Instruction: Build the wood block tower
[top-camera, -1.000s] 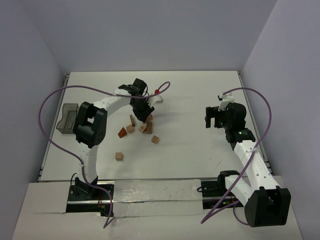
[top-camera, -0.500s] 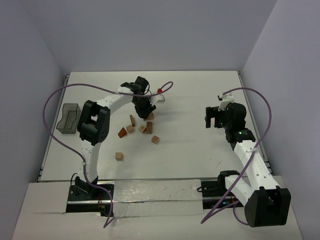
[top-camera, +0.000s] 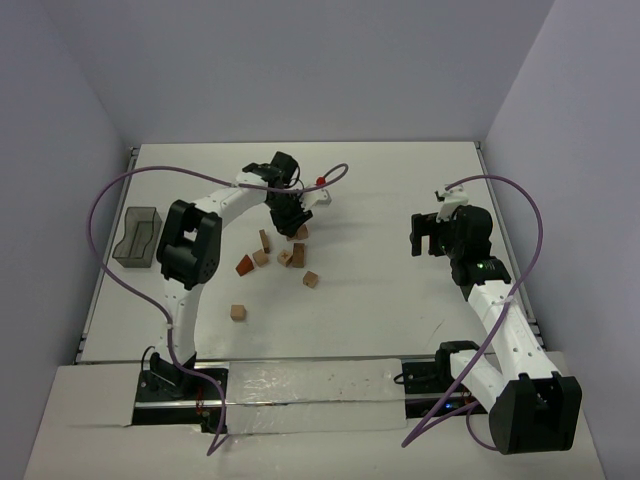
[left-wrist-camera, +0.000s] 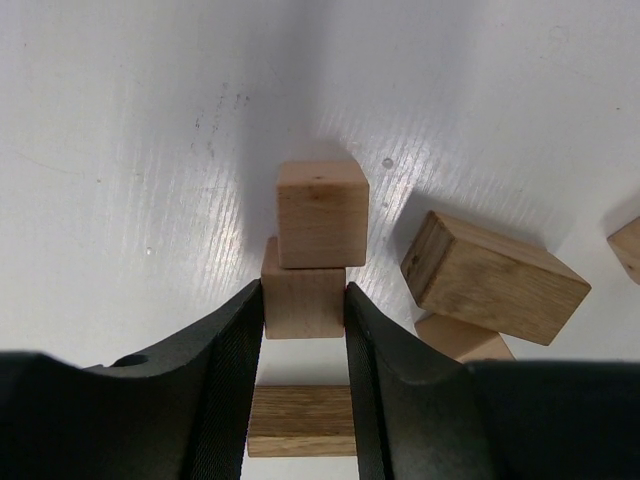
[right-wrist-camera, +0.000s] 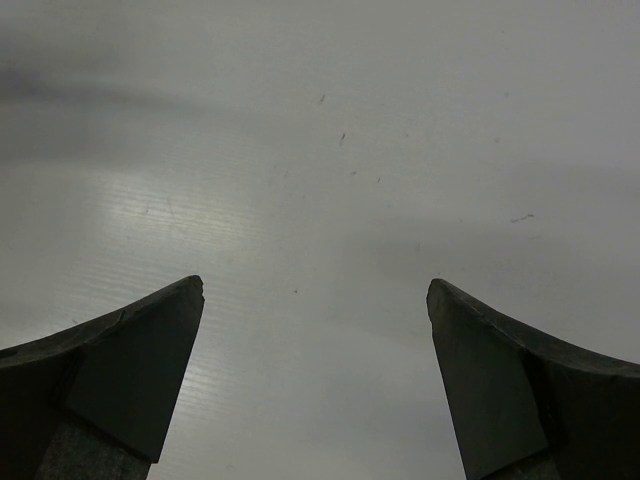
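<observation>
On the bench (top-camera: 400, 180), a cluster of blocks (top-camera: 262, 258) lies left of centre. The left gripper (top-camera: 293, 228) stands at the cluster's 1 o'clock edge, with a held cube (left-wrist-camera: 304, 300) between its jaws. In the wrist view a second cube (left-wrist-camera: 322, 213) touches it at 12 o'clock, and a long block (left-wrist-camera: 495, 277) lies at 3 o'clock. From the cluster, a lone cube (top-camera: 237, 312) lies at 7 o'clock, the bin (top-camera: 135, 238) at 9 o'clock and the right gripper (top-camera: 428, 238) at 3 o'clock, well apart.

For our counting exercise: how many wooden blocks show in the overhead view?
9: a light-tan wooden cube held by the left gripper; a second cube beside it; five clustered below it, the reddish-brown wedge among them; one right of those; one alone, bottom left. The gripper may hide more.
</observation>
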